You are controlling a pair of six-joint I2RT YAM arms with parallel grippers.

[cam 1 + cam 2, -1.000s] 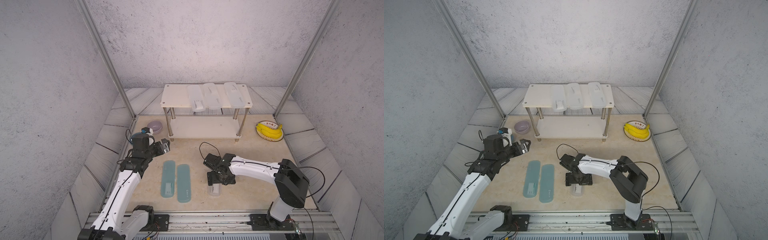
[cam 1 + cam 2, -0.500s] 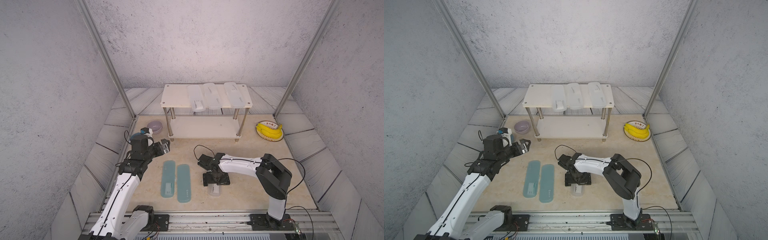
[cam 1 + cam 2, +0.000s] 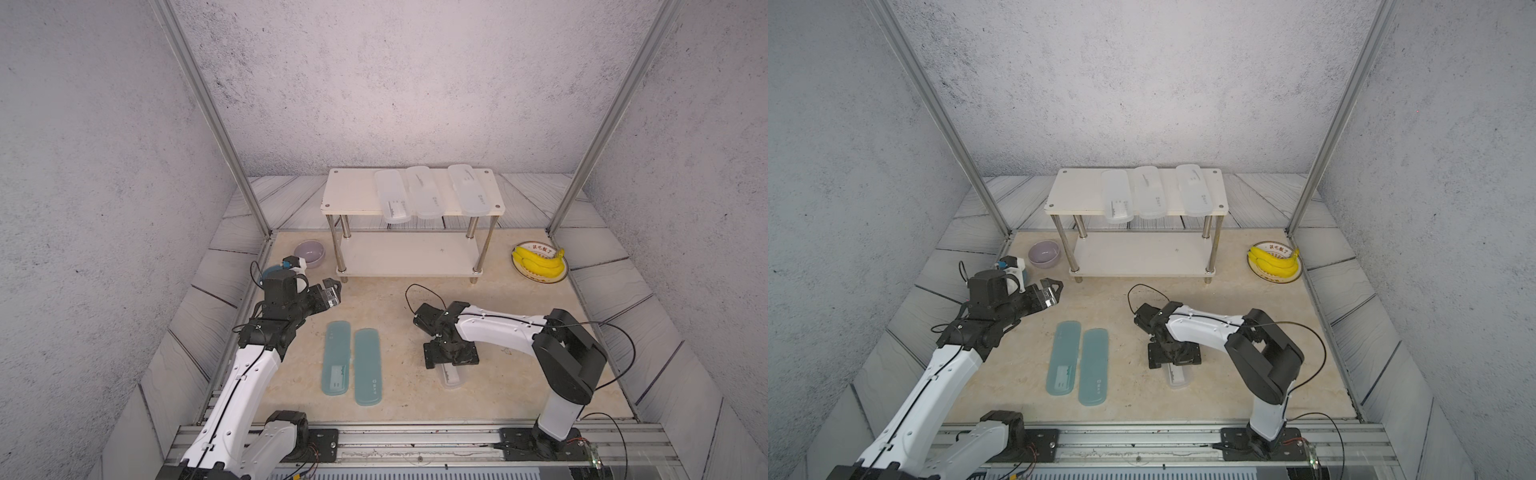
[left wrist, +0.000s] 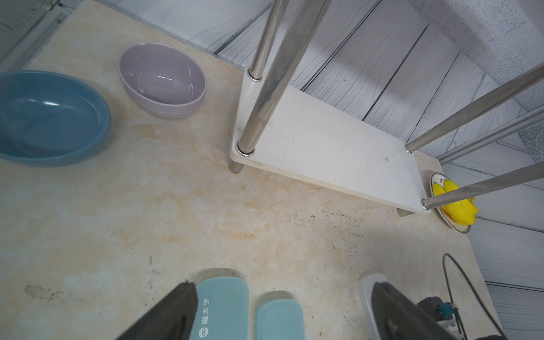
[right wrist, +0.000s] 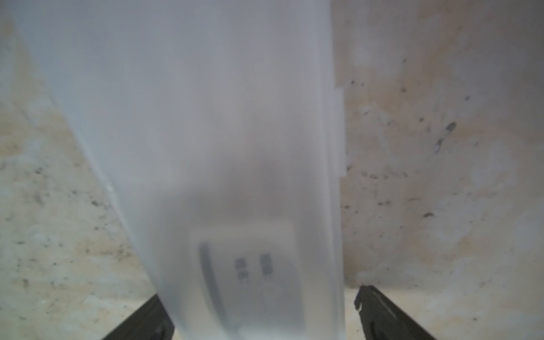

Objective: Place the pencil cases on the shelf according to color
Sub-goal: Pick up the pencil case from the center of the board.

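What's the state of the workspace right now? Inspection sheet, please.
Surface: beige tabletop, speckled with dark marks.
Job's things: three frosted cases on the shelf, top board; two teal cases side by side on the tabletop; fourth frosted case on the tabletop.
Clutter: lilac bowl, blue bowl, plate of bananas.
Grippers: left gripper open, holding nothing; right gripper open, straddling the fourth frosted case.
Cables: black cable loops off the right wrist, clear of cases.
Surroundings: grey walls, metal posts, front rail.

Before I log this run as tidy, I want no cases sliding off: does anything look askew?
The leftmost frosted case on the top board of the shelf juts past the front edge, further than its two neighbours. Nothing else stands out.
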